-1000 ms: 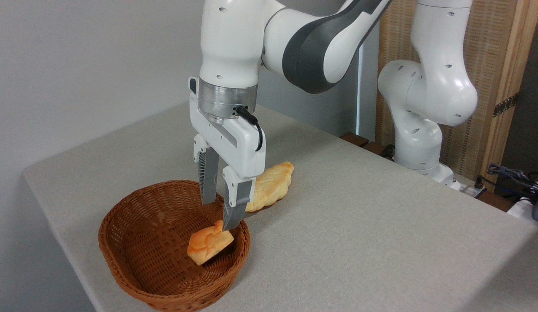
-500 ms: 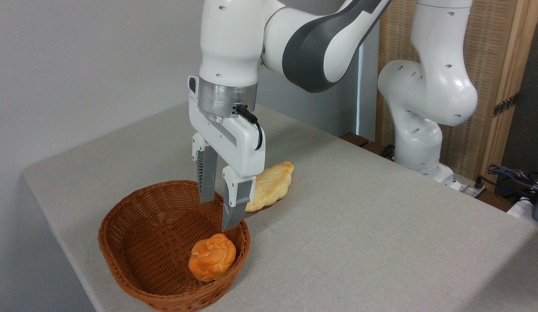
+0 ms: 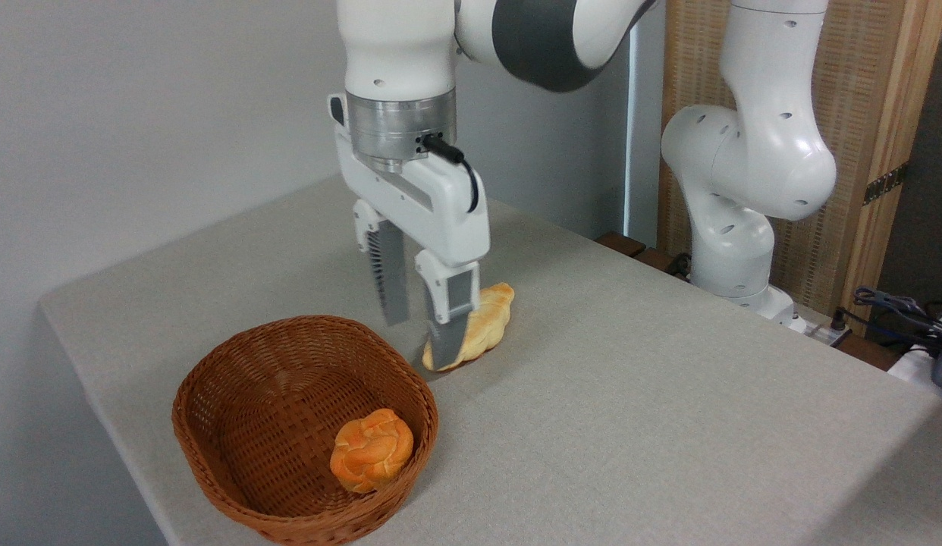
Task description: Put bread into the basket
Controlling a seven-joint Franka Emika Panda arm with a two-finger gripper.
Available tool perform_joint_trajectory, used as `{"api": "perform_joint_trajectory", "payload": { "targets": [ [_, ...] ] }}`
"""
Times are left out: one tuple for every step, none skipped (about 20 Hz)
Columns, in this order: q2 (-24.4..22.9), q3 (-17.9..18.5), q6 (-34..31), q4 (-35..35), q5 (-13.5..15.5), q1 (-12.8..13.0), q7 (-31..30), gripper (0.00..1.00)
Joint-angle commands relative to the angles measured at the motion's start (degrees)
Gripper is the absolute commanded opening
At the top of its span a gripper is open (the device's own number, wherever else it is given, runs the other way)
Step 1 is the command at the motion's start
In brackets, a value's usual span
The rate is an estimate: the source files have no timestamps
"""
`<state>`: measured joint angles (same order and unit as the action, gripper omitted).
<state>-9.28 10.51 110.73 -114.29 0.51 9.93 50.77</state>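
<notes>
Bread, a small round orange-golden bun with a knotted top, lies inside the basket at the lower left of the frame, resting on the woven floor toward the right-hand end and close against the inner wall there. It sits well below and to the left of the jaws, with clear air between them; nothing touches it. The gripper hangs from the white arm in the upper middle of the frame, pointing down, and its jaws stand fully open and hold nothing. The left finger ends above the basket's far rim, while the right finger ends in front of the near tip of a longer, paler twisted loaf that lies on the tabletop just behind and to the right of the basket; whether that fingertip touches the loaf cannot be told from this view. The basket is oval, reddish-brown wicker with low flared sides, and stands near the lower-left corner of the grey tabletop. The arm's base rises at the far right edge of the tabletop, before a wooden panel.
</notes>
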Motion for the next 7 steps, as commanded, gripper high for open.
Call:
{"api": "perform_joint_trajectory", "payload": {
  "targets": [
    [-0.04, 0.57, -4.21, 1.36, -5.25, 0.35, -3.82, 1.0],
    [-0.04, 0.57, -4.12, 1.44, -5.17, 0.35, -6.71, 1.0],
    [-0.04, 0.48, -3.77, 1.53, -5.26, 0.35, -9.17, 1.0],
    [0.05, 0.48, -3.6, 1.53, -5.17, 0.35, -9.89, 1.0],
    [-0.04, 0.48, -3.59, 1.53, -5.08, 0.35, -9.47, 1.0],
    [-0.04, 0.48, -3.59, 1.53, -4.99, 0.35, -9.37, 1.0],
    [0.05, 0.57, -3.51, 1.71, -4.56, 0.35, -9.29, 1.0]
  ]
}}
